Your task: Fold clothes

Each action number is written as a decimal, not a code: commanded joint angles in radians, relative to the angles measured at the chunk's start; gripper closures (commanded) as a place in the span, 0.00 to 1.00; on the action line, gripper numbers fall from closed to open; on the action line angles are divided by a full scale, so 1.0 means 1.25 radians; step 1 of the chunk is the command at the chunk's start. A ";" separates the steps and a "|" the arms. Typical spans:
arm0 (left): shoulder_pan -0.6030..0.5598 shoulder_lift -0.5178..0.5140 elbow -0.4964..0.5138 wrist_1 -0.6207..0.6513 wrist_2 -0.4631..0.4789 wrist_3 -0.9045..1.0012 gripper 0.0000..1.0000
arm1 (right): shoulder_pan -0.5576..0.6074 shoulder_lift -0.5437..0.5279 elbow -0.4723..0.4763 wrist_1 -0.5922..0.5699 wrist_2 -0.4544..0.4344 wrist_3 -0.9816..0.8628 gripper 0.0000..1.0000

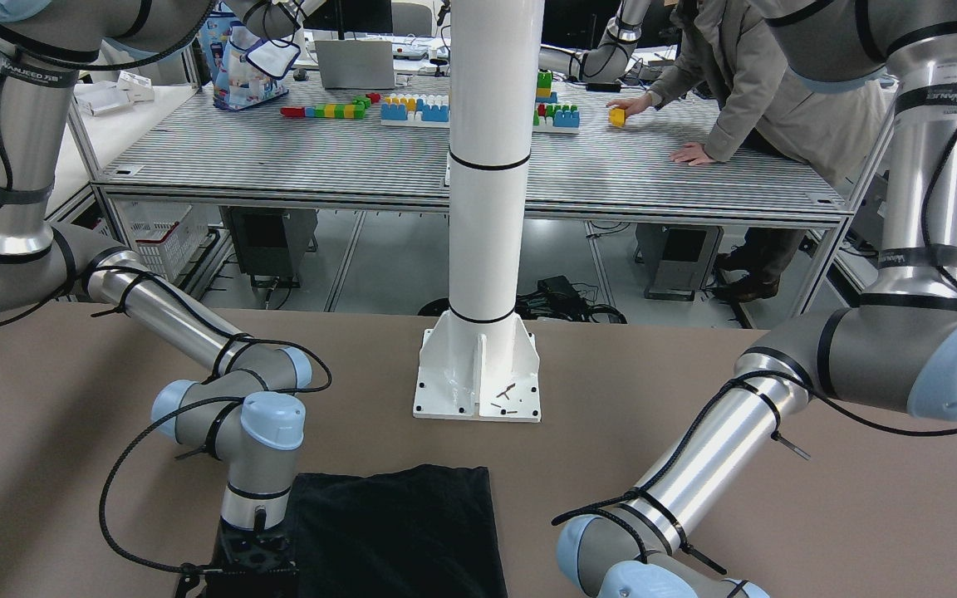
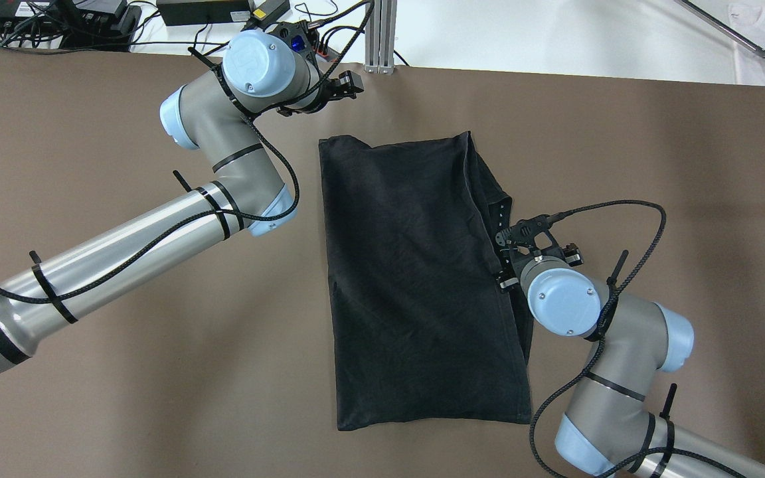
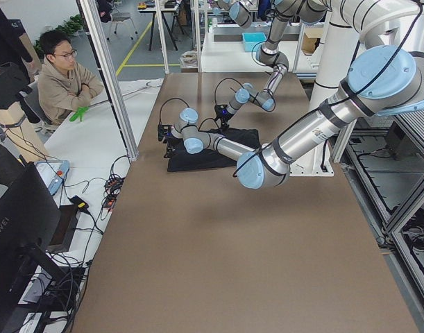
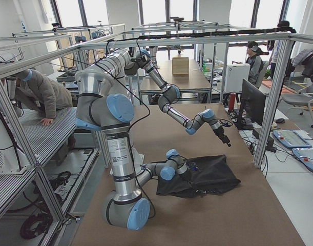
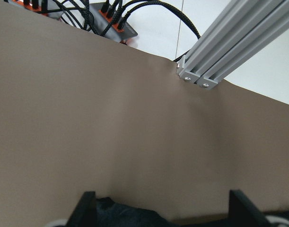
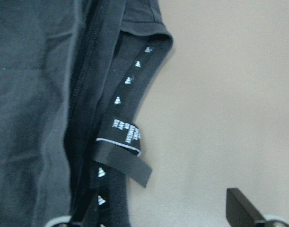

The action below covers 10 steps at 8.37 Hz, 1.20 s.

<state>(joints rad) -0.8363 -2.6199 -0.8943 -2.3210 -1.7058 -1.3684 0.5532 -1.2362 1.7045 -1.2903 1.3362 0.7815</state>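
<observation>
The black clothes [image 2: 416, 265] lie flat in the middle of the brown bench [image 2: 90, 372], in a long neat shape. I think they have been folded over once, with more folds to go. The right hand [image 6: 163, 212] is open wide over the side edge, near a little tag [image 6: 125, 137]. The left hand [image 5: 165, 208] is open too, by the far corner, holding nothing.

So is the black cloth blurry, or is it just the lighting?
Overhead exterior view: the garment is sharp and evenly lit, faint wrinkles showing. Right wrist-mounted view: close up and slightly soft, the label unreadable. Exterior left view: merely small and far.
</observation>
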 commanded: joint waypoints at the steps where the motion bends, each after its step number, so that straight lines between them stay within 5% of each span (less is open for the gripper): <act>1: 0.001 0.001 0.000 0.000 0.000 -0.001 0.00 | 0.031 -0.035 0.000 0.079 0.041 -0.048 0.05; 3: 0.000 0.002 0.000 0.000 0.000 0.000 0.00 | 0.042 0.040 -0.021 0.058 0.044 -0.040 0.05; 5: 0.001 0.002 0.000 -0.001 0.000 -0.001 0.00 | 0.051 0.155 -0.153 0.052 0.044 -0.035 0.05; 10: 0.001 0.004 0.001 -0.001 0.000 -0.010 0.00 | 0.121 0.201 -0.232 0.059 0.077 -0.048 0.06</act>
<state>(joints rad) -0.8346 -2.6155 -0.8942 -2.3225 -1.7058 -1.3797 0.6678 -0.9959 1.4283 -1.2174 1.4038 0.7296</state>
